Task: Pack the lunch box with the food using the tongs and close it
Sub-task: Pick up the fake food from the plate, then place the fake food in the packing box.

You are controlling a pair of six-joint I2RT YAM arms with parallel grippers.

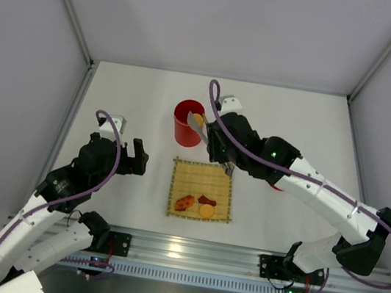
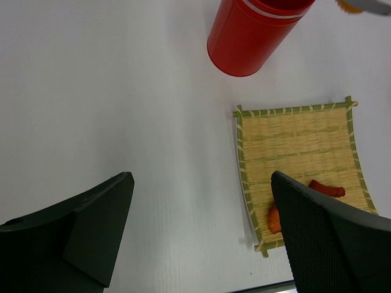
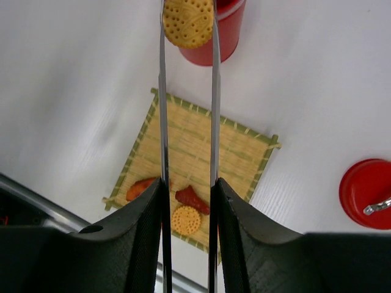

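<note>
1. The bamboo mat (image 1: 203,181) lies nearest the arm bases on the white table (image 1: 295,125). 3 food pieces sit along its near edge: an orange slice (image 1: 186,202), a dark red piece (image 1: 206,199) and a yellow round (image 1: 207,210). The right wrist view shows all 3 clearly; the left wrist view catches only 2 reddish pieces beside its own finger.
2. The left gripper (image 1: 132,158) hovers at 9 o'clock of the mat, well apart from it, with the arm bent at the elbow. Its jaws are spread wide, with only bare table between them.
3. The red lid (image 3: 366,192), with its silver handle, rests at 3 o'clock of the mat. Only the right wrist view shows most of it; from above the right arm hides nearly all of it.
4. The right arm stretches from 4 o'clock across the mat's far right corner. The right gripper (image 3: 188,238) is squeezed onto both arms of the tongs (image 3: 162,122).
5. The tong tips pinch a dotted yellow biscuit (image 3: 188,23) above the right rim of the lunch box (image 1: 184,126).
6. The lunch box stands upright and uncovered at 12 o'clock of the mat.
</note>
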